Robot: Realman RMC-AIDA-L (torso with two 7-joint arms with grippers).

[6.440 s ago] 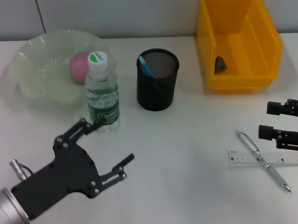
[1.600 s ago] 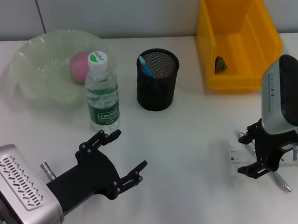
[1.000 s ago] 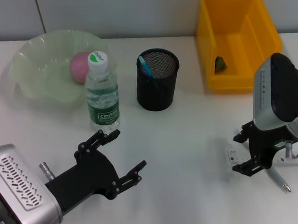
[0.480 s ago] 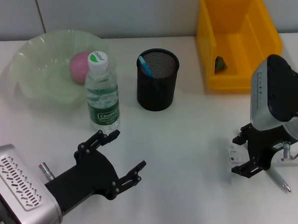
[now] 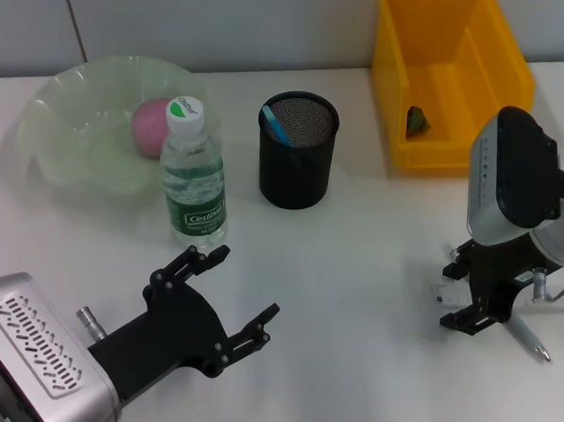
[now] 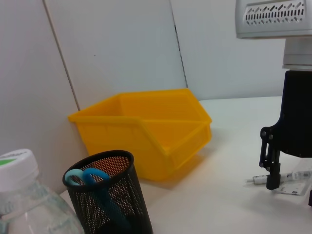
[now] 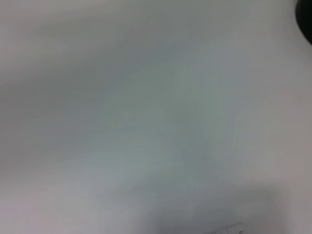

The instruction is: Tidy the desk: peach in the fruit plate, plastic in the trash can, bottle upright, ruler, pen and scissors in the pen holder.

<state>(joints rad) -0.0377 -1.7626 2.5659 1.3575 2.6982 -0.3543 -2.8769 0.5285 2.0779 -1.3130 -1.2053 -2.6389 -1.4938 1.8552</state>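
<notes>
The right pincer (image 5: 470, 295) points straight down at the white worktop (image 5: 354, 272) with its black fingers spread, their tips at or just above the surface; between them lies the end of the clear plastic ruler (image 5: 441, 296), with the silver ballpoint pen (image 5: 529, 341) lying across it and running out beside the pincer towards the robot. The step in hand looks to be picking up the ruler or the pen (which one cannot be told); done well, the fingers should close squarely on one thing only, since the two overlap and a flat ruler may slip or drag the pen along. The black mesh pen holder (image 5: 297, 150), with blue-handled scissors (image 6: 92, 179) already in it, stands well apart, beside the upright clear water bottle (image 5: 194, 178). The left pincer (image 5: 223, 298) hovers spread and idle near the bottle.
</notes>
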